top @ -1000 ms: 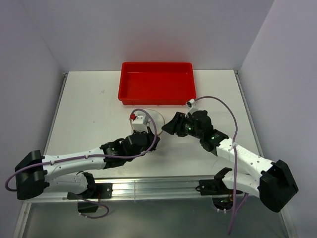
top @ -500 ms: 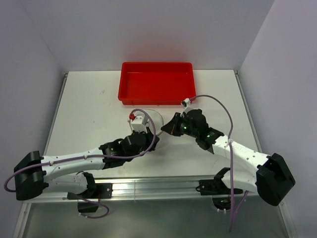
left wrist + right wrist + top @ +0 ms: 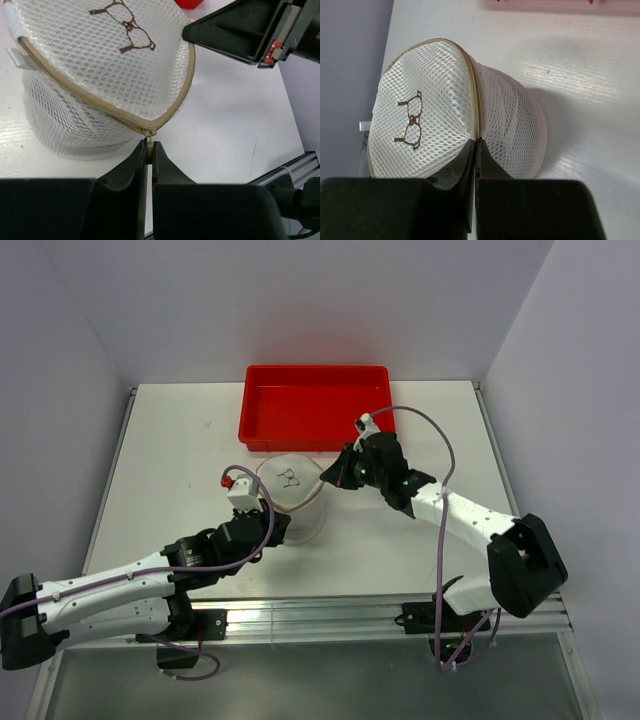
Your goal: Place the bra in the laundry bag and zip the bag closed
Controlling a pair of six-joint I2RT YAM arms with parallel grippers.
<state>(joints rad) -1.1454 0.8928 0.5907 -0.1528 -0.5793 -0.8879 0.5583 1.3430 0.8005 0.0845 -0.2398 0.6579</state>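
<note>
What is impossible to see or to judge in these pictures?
- Bra: seen in no view; the mesh of the laundry bag shows nothing clear inside.
- Zip pull: left wrist view, the shut left gripper covers most of it.
- Zip's far side: top view, too small and partly under the right gripper; fully closed or not is unknown.

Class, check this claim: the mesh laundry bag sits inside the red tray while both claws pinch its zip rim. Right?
No. The top view shows the laundry bag on the table beside the red tray, not inside it. The left claw and right claw do pinch its zip rim.
</note>
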